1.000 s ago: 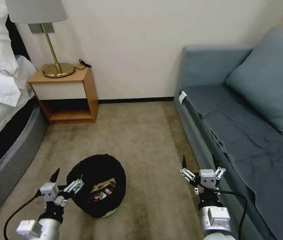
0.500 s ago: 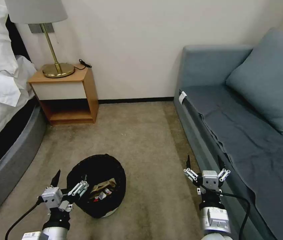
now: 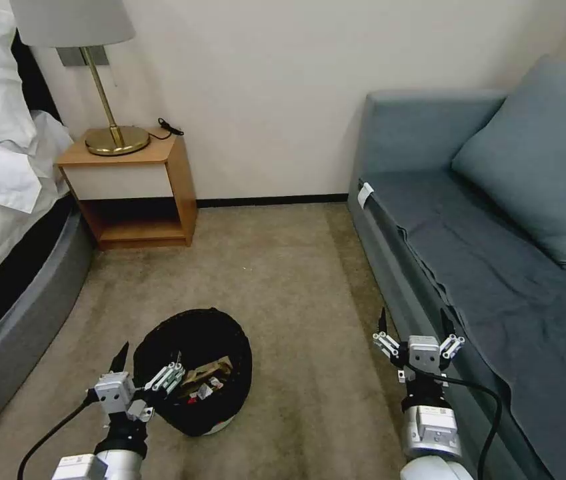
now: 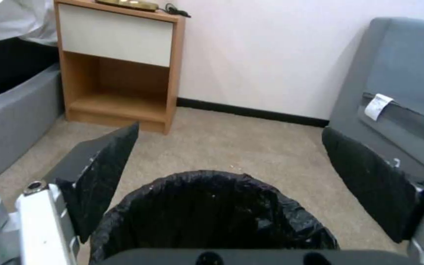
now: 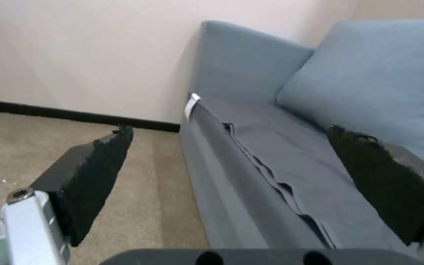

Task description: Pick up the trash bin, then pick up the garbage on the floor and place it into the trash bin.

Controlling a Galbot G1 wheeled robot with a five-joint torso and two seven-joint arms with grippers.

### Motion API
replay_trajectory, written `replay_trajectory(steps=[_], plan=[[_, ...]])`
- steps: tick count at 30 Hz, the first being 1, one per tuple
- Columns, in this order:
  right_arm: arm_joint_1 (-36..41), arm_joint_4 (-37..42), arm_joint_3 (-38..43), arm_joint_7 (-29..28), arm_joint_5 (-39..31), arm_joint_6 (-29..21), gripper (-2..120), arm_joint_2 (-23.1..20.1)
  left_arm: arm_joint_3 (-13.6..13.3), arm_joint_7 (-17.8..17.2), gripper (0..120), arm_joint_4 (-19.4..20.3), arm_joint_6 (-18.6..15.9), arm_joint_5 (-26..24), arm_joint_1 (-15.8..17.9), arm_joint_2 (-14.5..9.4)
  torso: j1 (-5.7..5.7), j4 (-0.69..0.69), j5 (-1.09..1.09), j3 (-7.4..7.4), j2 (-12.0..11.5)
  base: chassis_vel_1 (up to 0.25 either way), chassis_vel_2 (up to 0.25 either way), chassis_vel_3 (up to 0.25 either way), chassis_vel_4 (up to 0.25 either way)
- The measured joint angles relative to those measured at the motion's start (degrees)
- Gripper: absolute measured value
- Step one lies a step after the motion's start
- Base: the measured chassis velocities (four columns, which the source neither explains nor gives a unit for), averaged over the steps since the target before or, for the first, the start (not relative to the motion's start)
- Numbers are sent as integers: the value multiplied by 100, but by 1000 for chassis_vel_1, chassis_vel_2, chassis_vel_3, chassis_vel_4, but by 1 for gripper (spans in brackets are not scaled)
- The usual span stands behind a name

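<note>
Low at the near left, the left gripper (image 3: pixel 148 365) points forward, its 2 fingers spread wide and empty over the near rim of the trash bin (image 3: pixel 193 370) on the carpet (image 3: pixel 283 280), while the right gripper (image 3: pixel 415 328) hangs equally wide and empty beside the sofa (image 3: pixel 469 267).

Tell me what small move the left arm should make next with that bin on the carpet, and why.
Probably ease the left gripper away from the trash bin and hold. The bin stands on the carpet with the garbage already inside, no litter shows on the floor, and the gripper is open at the near rim, holding nothing. The right gripper waits open by the sofa.
</note>
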State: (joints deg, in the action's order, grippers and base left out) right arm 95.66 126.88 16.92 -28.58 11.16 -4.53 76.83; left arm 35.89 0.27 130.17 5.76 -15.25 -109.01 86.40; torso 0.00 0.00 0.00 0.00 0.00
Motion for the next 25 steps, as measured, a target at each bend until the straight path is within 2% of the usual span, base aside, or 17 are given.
replay_trajectory(steps=[25], plan=[[-6, -53, 6, 59, 130, 36, 100, 15, 54, -15, 100, -29, 10, -5, 32, -65, 0, 0, 0, 0, 0, 0, 0, 0, 0]])
